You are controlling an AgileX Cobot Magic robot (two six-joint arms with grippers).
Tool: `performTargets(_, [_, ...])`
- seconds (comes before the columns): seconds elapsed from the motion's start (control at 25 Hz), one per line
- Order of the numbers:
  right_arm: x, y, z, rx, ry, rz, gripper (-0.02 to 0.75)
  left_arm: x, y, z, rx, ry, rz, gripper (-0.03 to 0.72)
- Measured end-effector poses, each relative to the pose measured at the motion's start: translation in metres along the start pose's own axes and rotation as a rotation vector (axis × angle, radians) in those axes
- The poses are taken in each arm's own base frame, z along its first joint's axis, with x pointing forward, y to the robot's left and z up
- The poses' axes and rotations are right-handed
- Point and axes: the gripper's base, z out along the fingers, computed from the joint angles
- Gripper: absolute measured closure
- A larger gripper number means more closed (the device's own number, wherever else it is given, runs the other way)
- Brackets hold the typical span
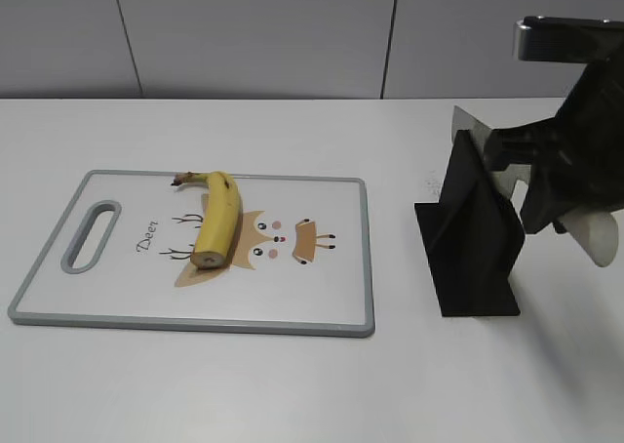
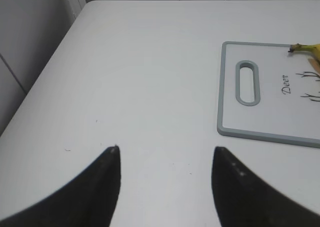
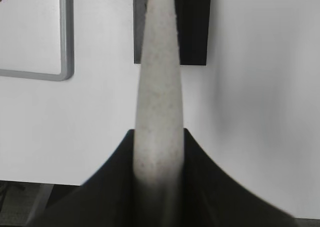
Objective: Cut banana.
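Note:
The yellow banana [image 1: 218, 219] lies on the white cutting board [image 1: 341, 277], dark stem at the back, flat cut end toward the front. Its stem end also shows in the left wrist view [image 2: 306, 48]. My right gripper [image 3: 158, 133] is shut on the pale speckled handle of a knife [image 3: 159, 82], right of the board [image 3: 30, 37]. In the exterior view the handle end [image 1: 597, 238] sticks out below the gripper [image 1: 556, 204], and the blade [image 1: 475, 124] rests in the black knife stand [image 1: 473, 258]. My left gripper [image 2: 166, 149] is open and empty over bare table, left of the board [image 2: 260, 117].
The board has a grey rim, a handle slot [image 1: 91, 235] on its left and a cartoon deer print [image 1: 278, 238] beside the banana. The black stand [image 3: 195, 27] stands right of the board. The table's left edge and a grey wall [image 2: 30, 37] show in the left wrist view.

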Motion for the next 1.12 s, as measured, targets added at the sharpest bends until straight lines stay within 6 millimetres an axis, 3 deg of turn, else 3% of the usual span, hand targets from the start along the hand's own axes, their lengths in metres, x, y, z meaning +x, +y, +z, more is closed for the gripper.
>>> performTargets(1.12, [-0.017, 0.003, -0.056, 0.034, -0.139, -0.040, 0.564, 0.000, 0.000, 0.000, 0.000, 0.000, 0.000, 0.135])
